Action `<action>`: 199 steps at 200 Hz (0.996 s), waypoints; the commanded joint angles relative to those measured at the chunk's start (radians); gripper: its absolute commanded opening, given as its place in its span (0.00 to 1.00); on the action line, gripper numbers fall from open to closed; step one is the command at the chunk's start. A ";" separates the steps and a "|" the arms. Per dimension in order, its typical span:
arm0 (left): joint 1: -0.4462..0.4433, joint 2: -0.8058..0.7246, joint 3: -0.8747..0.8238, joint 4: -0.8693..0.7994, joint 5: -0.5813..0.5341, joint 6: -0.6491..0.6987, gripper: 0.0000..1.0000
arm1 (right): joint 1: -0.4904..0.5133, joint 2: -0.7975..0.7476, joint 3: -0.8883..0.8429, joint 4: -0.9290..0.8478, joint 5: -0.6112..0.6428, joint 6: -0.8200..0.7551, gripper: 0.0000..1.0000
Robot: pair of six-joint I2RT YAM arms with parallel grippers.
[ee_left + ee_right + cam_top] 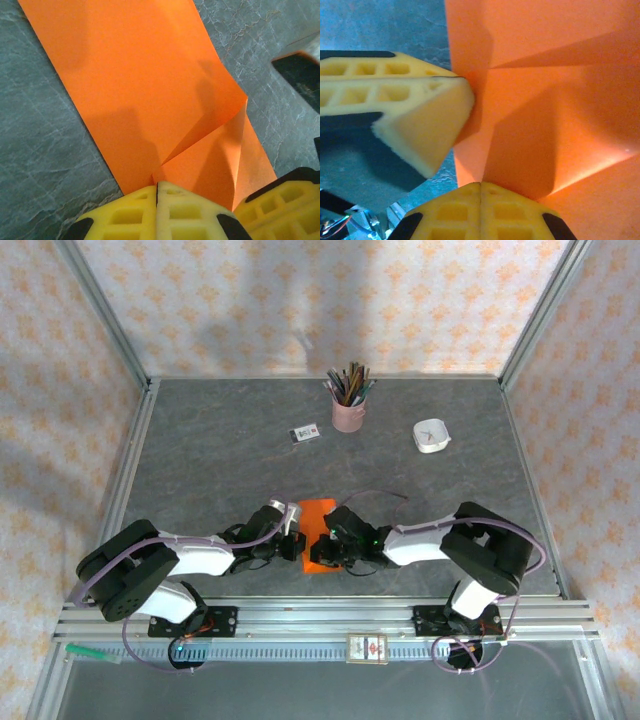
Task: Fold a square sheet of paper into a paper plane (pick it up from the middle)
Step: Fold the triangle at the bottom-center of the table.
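Lying on the counter near the arm bases, the square sheet of paper is sitting between the left tool and the right tool, as seen from above. In the left wrist view, the left tool is keeping its pads nearly together, its tip pressing where a folded flap is meeting the sheet's edge. It is pinching the paper, as far as I can see. In the right wrist view, the right tool is fully closed, pressing the near edge. The flap is standing up a little, so I think a sliding tip could be dragging the thin sheet and making the crease crooked.
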 commanded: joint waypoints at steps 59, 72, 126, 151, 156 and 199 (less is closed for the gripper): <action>0.010 0.058 -0.015 -0.117 -0.029 0.017 0.00 | -0.050 -0.086 -0.015 -0.026 0.018 -0.010 0.00; 0.010 0.058 -0.015 -0.118 -0.028 0.016 0.00 | -0.062 -0.092 -0.009 -0.038 0.025 -0.022 0.00; 0.010 0.055 -0.015 -0.117 -0.027 0.017 0.00 | -0.097 -0.031 -0.017 -0.023 0.022 -0.059 0.00; 0.010 0.055 -0.017 -0.116 -0.027 0.017 0.00 | -0.105 -0.014 -0.032 -0.030 0.020 -0.070 0.00; 0.010 0.053 -0.017 -0.116 -0.026 0.017 0.00 | -0.108 -0.016 -0.038 -0.030 0.020 -0.071 0.00; 0.010 0.056 -0.017 -0.114 -0.027 0.017 0.00 | -0.123 -0.073 -0.021 -0.068 0.017 -0.087 0.00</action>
